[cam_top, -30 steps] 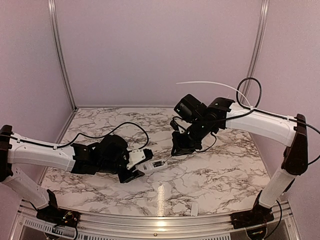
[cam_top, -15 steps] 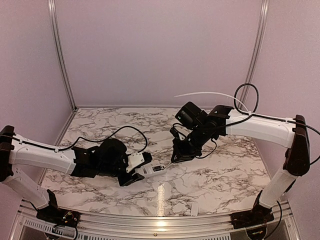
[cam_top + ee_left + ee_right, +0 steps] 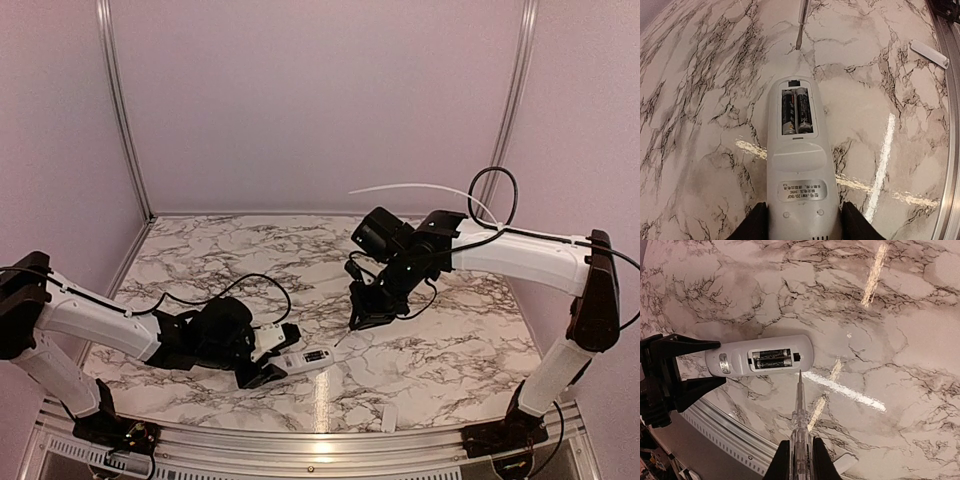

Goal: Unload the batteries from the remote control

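The white remote control (image 3: 797, 165) lies back-up just above the marble, its tail clamped between the fingers of my left gripper (image 3: 800, 226). Its compartment is uncovered, and two dark batteries (image 3: 796, 111) sit side by side inside. In the top view the remote control (image 3: 305, 358) sticks out to the right of the left gripper (image 3: 272, 366). My right gripper (image 3: 796, 460) is shut on a thin pale stick (image 3: 799, 405). The stick's tip hovers just beside the remote control (image 3: 730, 360), close to the batteries (image 3: 771, 358), not touching them. The right gripper (image 3: 362, 318) hangs above and right of the remote.
A small flat white plastic piece (image 3: 930, 53) lies on the marble near the front rail (image 3: 300, 442), and shows in the top view (image 3: 390, 418) right of the remote. Pale walls close the sides and back.
The left arm has carried the remote toward the near edge and lower. The right gripper with the stick has followed downward and slightly nearer.
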{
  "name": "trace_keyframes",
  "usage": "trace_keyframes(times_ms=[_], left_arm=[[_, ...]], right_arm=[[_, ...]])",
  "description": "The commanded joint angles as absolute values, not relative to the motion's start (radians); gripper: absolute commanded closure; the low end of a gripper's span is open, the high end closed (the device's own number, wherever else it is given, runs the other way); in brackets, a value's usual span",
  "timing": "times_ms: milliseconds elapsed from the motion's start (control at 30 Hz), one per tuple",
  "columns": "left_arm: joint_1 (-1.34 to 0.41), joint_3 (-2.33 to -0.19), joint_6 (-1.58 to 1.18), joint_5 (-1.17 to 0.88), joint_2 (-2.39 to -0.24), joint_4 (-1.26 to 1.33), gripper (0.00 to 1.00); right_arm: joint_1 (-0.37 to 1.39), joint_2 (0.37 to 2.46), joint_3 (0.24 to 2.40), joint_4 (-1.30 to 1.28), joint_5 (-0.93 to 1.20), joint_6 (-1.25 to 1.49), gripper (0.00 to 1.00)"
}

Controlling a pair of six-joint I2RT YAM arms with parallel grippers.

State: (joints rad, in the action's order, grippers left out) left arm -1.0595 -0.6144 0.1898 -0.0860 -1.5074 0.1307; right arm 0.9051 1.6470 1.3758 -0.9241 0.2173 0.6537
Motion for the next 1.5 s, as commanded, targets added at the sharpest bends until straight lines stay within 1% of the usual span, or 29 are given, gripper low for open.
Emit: trace_keyframes(times_ms=[0, 233, 533, 1467], left_arm=[[-1.063, -0.602, 0.167, -0.115, -1.55, 0.215, 1.0], [-1.063, -0.609, 0.173, -0.091, -1.59, 0.225, 1.0], [-1.063, -0.61, 0.174, -0.07, -1.583, 0.219, 1.0], [-1.063, -0.637, 0.206, -0.057, -1.599, 0.189, 1.0]], right_arm=[[0.911, 1.654, 1.41, -0.945, 0.208, 0.654, 1.0], [0.911, 1.706, 1.433, -0.939, 0.23, 0.633, 1.0], [0.911, 1.752, 1.428, -0.922, 0.242, 0.617, 1.0], [0.911, 1.804, 1.457, -0.904, 0.265, 0.606, 1.0]])
